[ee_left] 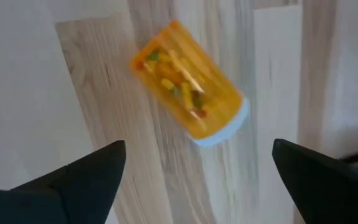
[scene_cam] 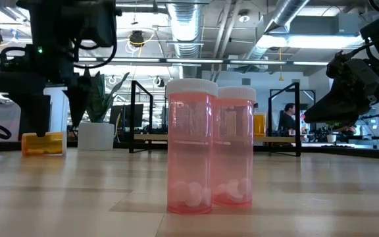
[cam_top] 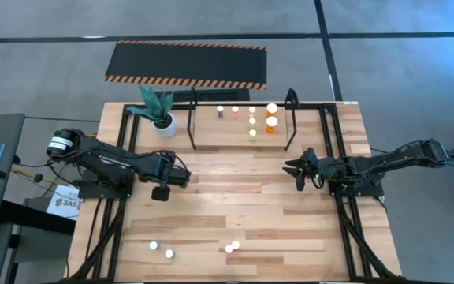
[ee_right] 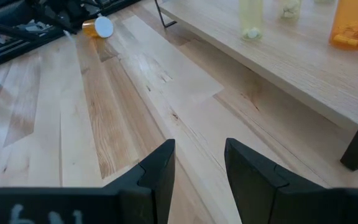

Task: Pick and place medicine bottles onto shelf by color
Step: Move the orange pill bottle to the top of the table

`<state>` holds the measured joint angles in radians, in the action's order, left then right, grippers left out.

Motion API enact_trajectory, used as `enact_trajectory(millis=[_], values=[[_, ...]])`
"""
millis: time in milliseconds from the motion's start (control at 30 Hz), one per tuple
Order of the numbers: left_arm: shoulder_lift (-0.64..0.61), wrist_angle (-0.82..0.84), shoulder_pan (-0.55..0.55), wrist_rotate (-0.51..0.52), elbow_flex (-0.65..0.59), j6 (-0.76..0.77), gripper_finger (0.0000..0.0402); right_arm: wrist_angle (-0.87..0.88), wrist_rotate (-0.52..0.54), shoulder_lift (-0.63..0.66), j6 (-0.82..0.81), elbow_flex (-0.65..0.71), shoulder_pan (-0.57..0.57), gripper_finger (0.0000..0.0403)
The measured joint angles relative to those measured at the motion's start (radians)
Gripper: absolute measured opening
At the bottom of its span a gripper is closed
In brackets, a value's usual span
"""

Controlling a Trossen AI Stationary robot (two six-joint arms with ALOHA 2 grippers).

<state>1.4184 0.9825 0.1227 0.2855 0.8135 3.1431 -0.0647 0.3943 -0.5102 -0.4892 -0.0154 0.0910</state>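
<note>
The left gripper [ee_left: 197, 180] hangs over the wooden table [cam_top: 235, 205] with its two dark fingers [ee_left: 79, 177] spread wide apart and nothing between them; just ahead of its fingertips an orange medicine bottle with a white cap [ee_left: 188, 93] lies on its side on the boards, free of both fingers; in the low view the same bottle [scene_cam: 43, 143] rests on the table directly under this gripper [scene_cam: 45, 122].

The right gripper [ee_right: 197, 165] is over the right part of the table, its fingers [ee_right: 157, 168] close to each other with only a narrow gap, and it holds nothing; in front of it and to one side stands the shelf of thin black metal tubes with a wooden board [ee_right: 291, 62], and on that board are a pale greenish bottle [ee_right: 251, 18] and a larger orange bottle [ee_right: 355, 23].

From above, the shelf [cam_top: 243, 118] carries a few small bottles and two larger orange ones [cam_top: 271, 117]; beside it stands a white pot with a green plant [cam_top: 161, 114]; two pink transparent bottles with white caps [scene_cam: 209, 145] stand upright, touching each other, at the near edge of the table, well apart from both grippers; two more small white-capped bottles [cam_top: 161, 249] are nearby at that edge.
</note>
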Motion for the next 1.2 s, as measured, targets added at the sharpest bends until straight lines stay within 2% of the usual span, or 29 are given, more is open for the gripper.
enact_trajectory(millis=[367,467,533,633,867,1000,1033,1200], values=[[0.009,0.100,-0.073,-0.037,0.000,0.000,0.0393,0.000,0.000,0.000,0.000,0.000,0.000,0.0162],[0.008,0.096,-0.082,0.000,0.000,-0.060,0.0394,0.000,0.000,0.000,0.000,0.000,0.000,0.0162],[0.008,0.101,-0.082,0.051,0.004,-0.185,0.0394,0.000,0.000,0.000,0.000,0.000,0.000,0.0162],[-0.003,0.100,-0.082,0.111,0.022,-0.452,0.0394,0.000,0.000,0.000,0.000,0.000,0.000,0.0162],[-0.007,0.117,-0.082,0.121,0.068,-1.270,0.0394,0.000,0.000,0.000,0.000,0.000,0.000,0.0162],[0.016,0.119,-0.082,0.135,0.068,-1.524,0.0394,0.000,0.000,0.000,0.000,0.000,0.000,0.0162],[0.026,0.118,-0.084,0.129,0.068,-1.578,0.0394,-0.001,0.000,0.000,0.000,0.000,0.000,0.0162],[0.080,0.092,-0.116,-0.038,0.067,-1.905,0.0394,-0.001,0.000,0.000,0.000,0.000,0.000,0.0162]])
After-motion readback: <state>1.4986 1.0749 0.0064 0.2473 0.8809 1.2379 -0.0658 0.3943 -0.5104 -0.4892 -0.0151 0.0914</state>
